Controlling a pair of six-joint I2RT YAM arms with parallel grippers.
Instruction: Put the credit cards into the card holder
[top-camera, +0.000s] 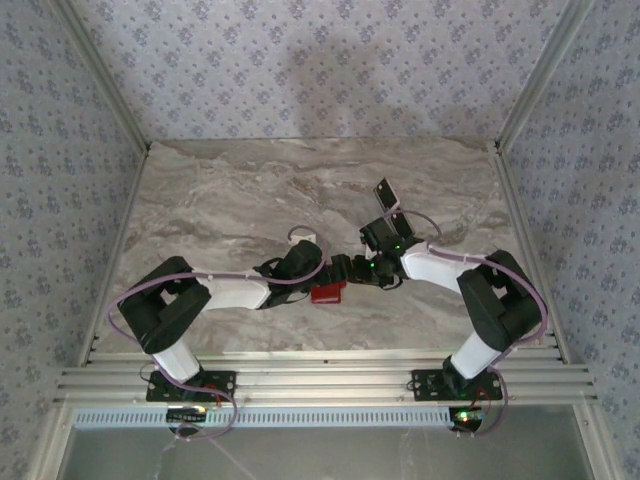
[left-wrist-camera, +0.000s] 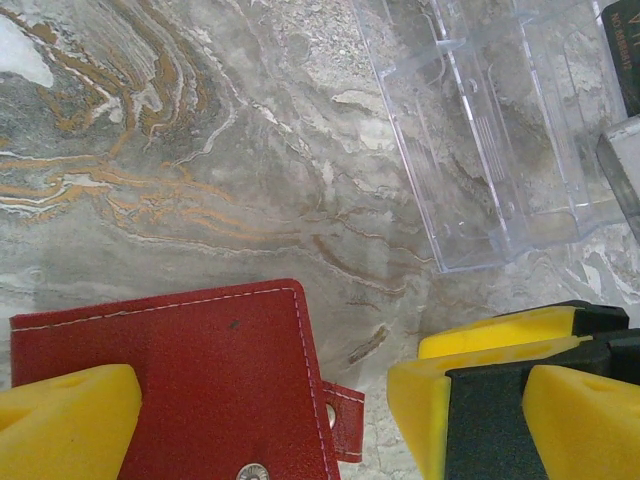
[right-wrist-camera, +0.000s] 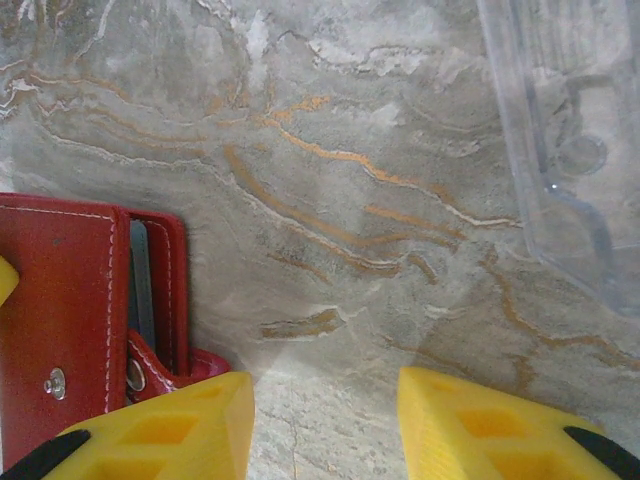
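**One card looks tucked in, a black one waits out on the desk**

The right fingers (right-wrist-camera: 160, 430) stand partly apart with nothing between them but bare desk (right-wrist-camera: 350, 150); they have hold of nothing. Just beside them lies the card holder (right-wrist-camera: 60, 310), flat on the desk, with its snap tab pointing their way. Between its red leaves shows a thin grey strip (right-wrist-camera: 141, 280). I take it for the edge of the silvery grey card, already slid inside, though only a sliver can be seen.

The left fingers (left-wrist-camera: 65, 425) are spread as wide as they go. One overlaps a corner of the card holder, and the other overlaps the right fingers, clear of the snap tab. They grip nothing either.

Seen from above, both wrists meet over the card holder, which sits around the middle of the desk, towards the near edge. Beyond it, to the far right, lies a clear plastic case (left-wrist-camera: 470, 130). A black card (top-camera: 387, 192) sits out on the desk on the far side of the right wrist, well apart from the card holder.

To my eye the job is begun but not finished. One card appears to be in, and that black card plainly has yet to be fetched and slotted. How many of the remaining cards are already inside the red leaves I cannot tell.
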